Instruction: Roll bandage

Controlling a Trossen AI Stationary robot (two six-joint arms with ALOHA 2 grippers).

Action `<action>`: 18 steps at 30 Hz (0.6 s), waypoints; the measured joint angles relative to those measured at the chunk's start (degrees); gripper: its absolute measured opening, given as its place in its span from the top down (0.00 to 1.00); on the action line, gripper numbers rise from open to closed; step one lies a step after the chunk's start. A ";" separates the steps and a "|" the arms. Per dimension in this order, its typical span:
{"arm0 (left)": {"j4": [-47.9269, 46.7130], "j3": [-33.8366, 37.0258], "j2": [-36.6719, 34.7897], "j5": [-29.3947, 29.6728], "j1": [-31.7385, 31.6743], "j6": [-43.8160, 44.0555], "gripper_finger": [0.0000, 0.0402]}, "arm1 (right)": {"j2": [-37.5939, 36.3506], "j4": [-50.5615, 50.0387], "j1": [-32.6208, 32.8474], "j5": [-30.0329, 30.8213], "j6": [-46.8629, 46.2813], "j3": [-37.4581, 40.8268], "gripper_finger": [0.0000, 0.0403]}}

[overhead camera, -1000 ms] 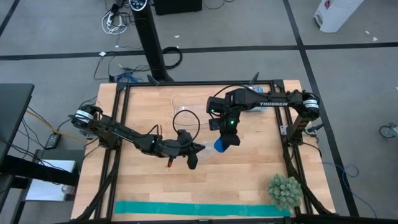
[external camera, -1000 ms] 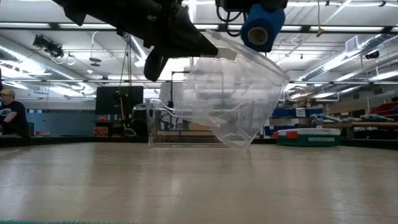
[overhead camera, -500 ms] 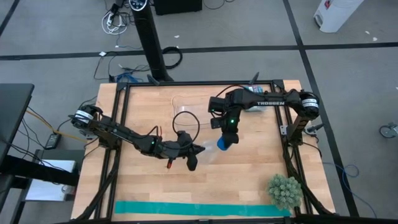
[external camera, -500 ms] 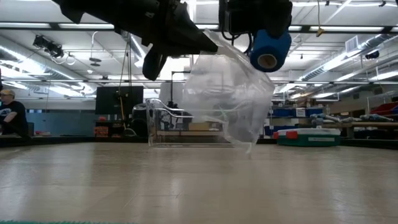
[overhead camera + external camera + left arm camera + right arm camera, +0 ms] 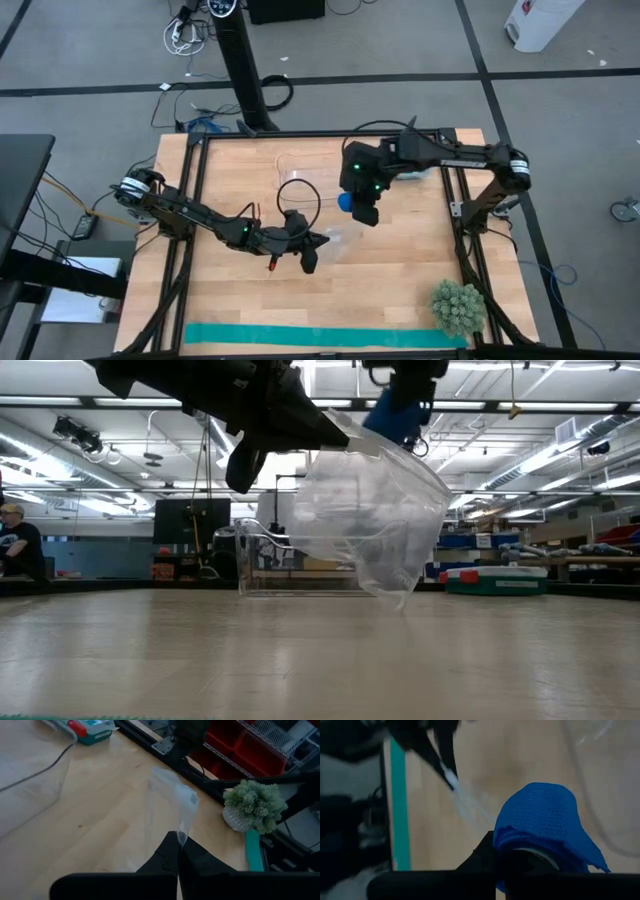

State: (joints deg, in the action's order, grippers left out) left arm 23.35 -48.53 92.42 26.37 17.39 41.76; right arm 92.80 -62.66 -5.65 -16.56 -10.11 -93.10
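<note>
Right claw (image 5: 362, 205) grips the bandage (image 5: 345, 202) above bag (image 5: 370, 520), pinched by left claw (image 5: 318, 240).

Two arms, each with one gripper: left gripper (image 5: 312, 243), right gripper (image 5: 362, 205). One blue bandage roll (image 5: 345, 202), one clear plastic bag (image 5: 375, 525), one teal strip (image 5: 320, 336), one potted plant (image 5: 458, 307). One clear container (image 5: 262, 560), one person (image 5: 15, 540).
</note>
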 joint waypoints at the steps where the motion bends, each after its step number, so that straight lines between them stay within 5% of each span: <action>1: -0.08 0.00 0.00 0.00 0.00 0.58 1.00 | -0.80 1.87 0.62 1.69 -0.67 0.46 0.99; 10: -0.41 0.00 0.00 0.08 -0.02 2.96 1.00 | -11.68 18.06 8.03 13.48 -13.80 15.78 0.99; 18: -0.43 0.00 0.00 0.17 -0.13 3.56 1.00 | -15.16 25.46 11.70 13.13 -21.29 25.32 0.99</action>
State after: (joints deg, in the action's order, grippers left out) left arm 22.92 -48.53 92.42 26.55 17.26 45.32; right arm 77.65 -37.20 6.05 -3.42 -31.40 -67.78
